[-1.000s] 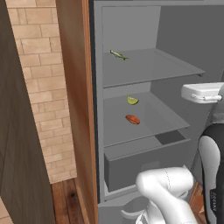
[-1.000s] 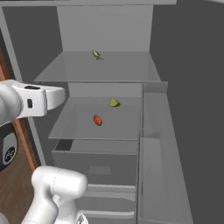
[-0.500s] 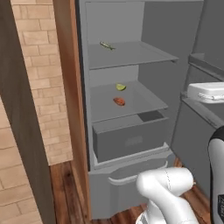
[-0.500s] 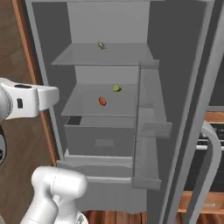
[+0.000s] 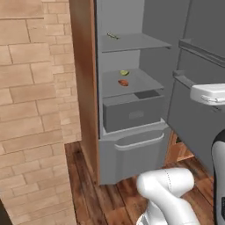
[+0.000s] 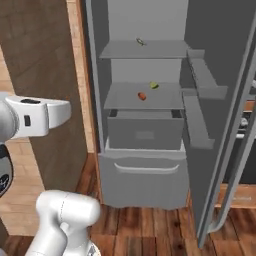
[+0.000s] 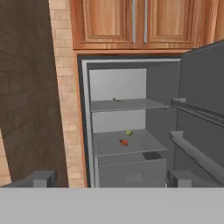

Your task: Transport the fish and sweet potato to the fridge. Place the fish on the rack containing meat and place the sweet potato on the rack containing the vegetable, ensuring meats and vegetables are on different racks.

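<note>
The fridge stands open ahead of me. On its lower shelf the reddish-orange sweet potato lies right beside the yellow-green vegetable. The thin olive-green meat rests on the upper rack. The fish is out of view. My gripper is open, its two tips far apart with nothing between them, well back from the fridge and pointing at it.
The fridge door hangs open on the right with door bins. A box drawer sits under the shelves. A brick wall and a wooden side panel flank the left. Wood floor lies in front.
Both base views have pulled back from the fridge, so the camera moved away from it. The items on the shelves lie where they did. The gripper stays open.
</note>
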Available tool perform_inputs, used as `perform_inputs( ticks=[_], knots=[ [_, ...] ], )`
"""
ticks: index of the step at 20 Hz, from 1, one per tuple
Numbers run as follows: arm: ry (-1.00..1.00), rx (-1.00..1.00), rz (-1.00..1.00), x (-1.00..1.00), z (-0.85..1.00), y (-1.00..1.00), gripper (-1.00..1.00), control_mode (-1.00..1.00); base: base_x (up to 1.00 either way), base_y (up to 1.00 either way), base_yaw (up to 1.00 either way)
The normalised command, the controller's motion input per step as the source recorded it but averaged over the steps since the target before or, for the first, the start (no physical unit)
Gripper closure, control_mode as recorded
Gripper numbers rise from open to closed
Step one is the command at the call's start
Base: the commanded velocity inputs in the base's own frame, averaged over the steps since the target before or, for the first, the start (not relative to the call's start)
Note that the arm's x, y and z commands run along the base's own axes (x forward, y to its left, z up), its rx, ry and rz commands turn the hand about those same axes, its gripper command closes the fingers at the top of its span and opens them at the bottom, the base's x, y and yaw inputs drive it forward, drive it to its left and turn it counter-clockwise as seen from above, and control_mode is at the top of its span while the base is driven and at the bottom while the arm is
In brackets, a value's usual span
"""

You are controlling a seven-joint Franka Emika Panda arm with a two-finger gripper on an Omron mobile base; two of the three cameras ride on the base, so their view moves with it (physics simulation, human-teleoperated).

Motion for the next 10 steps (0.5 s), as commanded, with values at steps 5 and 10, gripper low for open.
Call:
perform_inputs(
  ticks=[5, 10],
  knots=[
    [0.0, 0.0, 0.0, 0.0, 0.0, 0.0, -1.0, 1.0, -0.68, 0.13, -0.66],
    [0.0, 0.0, 0.0, 0.0, 0.0, 0.0, -1.0, 1.0, -0.17, 0.0, -0.93]
  ],
)
